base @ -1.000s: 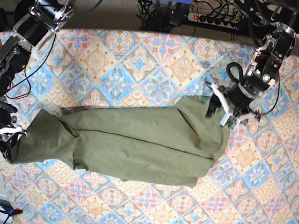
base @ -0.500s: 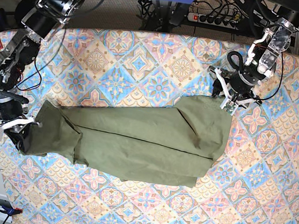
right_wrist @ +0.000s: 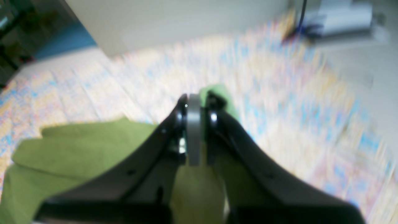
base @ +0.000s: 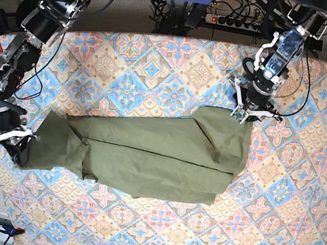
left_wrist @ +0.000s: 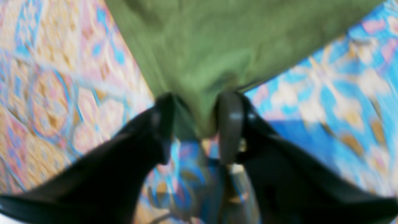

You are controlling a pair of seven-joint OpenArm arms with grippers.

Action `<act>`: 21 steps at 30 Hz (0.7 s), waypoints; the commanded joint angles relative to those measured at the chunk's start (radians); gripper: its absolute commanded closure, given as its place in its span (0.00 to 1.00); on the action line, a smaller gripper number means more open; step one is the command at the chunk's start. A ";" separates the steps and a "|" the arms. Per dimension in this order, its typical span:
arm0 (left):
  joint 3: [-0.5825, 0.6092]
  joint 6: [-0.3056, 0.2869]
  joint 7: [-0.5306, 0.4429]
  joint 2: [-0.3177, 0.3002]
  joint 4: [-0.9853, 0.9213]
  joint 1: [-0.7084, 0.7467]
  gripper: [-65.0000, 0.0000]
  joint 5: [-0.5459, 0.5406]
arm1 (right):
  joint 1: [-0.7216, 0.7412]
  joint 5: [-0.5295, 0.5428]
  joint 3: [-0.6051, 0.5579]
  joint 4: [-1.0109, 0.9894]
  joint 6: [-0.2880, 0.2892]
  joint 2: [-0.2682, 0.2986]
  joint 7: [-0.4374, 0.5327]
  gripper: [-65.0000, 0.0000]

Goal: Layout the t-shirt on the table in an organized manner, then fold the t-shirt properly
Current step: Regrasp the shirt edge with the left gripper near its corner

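On the table (base: 158, 63), both grippers are at the t-shirt (base: 148, 153): left gripper (left_wrist: 194, 124) closing on a corner, right gripper (right_wrist: 196, 107) clamped on the opposite end.

The green t-shirt (base: 148, 153) lies stretched sideways across the patterned table (base: 158, 68), rumpled, with a long crease running along its middle. 2 arms reach in from the far corners. The left gripper (base: 246, 115) sits at the shirt's upper corner on the right side of this view. The right gripper (base: 16, 144) is down at the shirt's opposite end. A power strip (base: 237, 21) lies beyond the table.
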 commanded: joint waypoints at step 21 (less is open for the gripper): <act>0.010 -0.009 -0.038 -0.203 -0.007 0.083 1.00 -0.010 | 0.039 0.018 0.049 0.059 0.002 0.018 0.013 0.99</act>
